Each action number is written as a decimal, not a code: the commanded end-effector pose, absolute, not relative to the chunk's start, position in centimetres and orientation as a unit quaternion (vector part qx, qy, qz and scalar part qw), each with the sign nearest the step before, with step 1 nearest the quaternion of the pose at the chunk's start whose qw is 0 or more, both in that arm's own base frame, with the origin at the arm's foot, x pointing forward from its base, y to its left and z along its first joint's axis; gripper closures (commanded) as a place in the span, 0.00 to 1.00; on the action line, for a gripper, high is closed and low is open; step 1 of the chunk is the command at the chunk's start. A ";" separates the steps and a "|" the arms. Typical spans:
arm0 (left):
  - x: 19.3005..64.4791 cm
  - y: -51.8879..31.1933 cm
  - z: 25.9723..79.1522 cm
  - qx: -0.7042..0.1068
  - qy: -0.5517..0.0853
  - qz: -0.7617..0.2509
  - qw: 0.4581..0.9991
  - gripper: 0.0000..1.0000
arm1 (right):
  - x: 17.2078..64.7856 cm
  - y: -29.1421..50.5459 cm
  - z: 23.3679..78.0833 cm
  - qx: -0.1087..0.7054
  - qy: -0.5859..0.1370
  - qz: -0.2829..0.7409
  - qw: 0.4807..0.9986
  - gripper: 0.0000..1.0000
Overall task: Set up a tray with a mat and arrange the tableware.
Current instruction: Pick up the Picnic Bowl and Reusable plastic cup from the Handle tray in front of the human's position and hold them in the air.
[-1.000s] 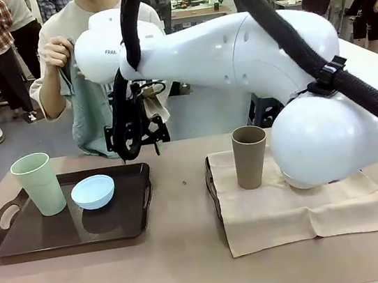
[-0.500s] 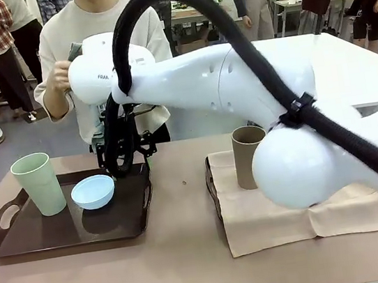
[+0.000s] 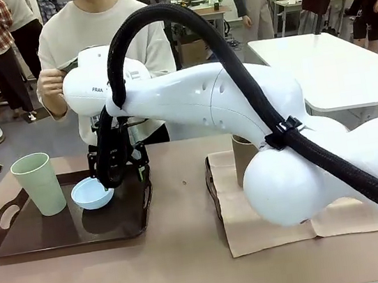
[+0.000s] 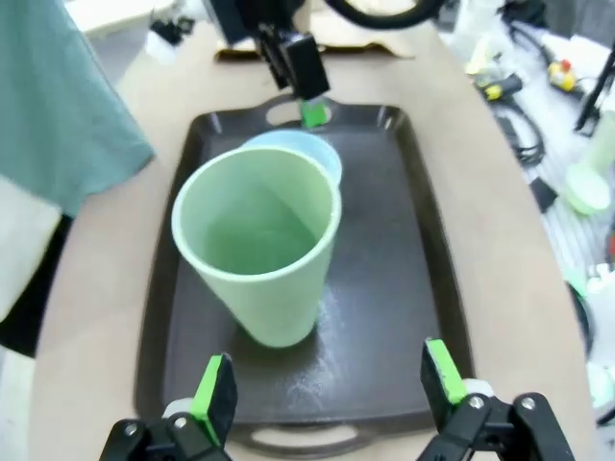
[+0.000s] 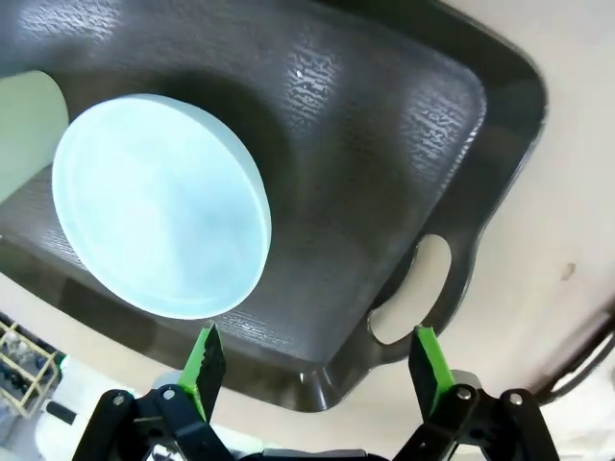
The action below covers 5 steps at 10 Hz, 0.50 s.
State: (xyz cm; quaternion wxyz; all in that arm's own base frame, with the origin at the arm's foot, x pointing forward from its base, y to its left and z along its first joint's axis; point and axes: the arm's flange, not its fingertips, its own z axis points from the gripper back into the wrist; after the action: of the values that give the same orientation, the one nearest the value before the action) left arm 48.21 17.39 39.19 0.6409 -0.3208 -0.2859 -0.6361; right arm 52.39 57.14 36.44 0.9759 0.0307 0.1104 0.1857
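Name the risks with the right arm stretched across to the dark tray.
The open right gripper hangs at the edge of the tray, off-centre from the light blue bowl; a finger landing on its rim may tip or skid it.
The pale green tumbler stands close beside the bowl, with the open left gripper near it; a nudge could topple it.
The right arm's elbow crowds the taupe tumbler on the mat and might knock it over.

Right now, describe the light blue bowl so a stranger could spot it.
On the table's left side lies a dark brown handled tray. On it stand a tall pale green tumbler and, beside it, the small round light blue bowl: the low, wide one.
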 end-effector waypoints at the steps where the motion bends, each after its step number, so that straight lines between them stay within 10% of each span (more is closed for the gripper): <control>1: 48.8 17.3 39.1 -0.305 -0.293 -0.638 0.644 0.00 | 52.3 57.4 36.2 0.031 0.108 0.189 0.976 0.01; 5: 48.8 17.3 39.1 -0.305 -0.293 -0.638 0.644 0.00 | 51.6 57.8 36.2 0.031 0.083 0.179 0.980 0.01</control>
State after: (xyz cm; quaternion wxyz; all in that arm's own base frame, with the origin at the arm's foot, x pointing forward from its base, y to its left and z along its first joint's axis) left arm 48.56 17.29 39.16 0.6432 -0.3115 -0.2860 -0.6383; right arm 52.29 57.43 35.93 0.9763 0.0281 0.1071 0.1857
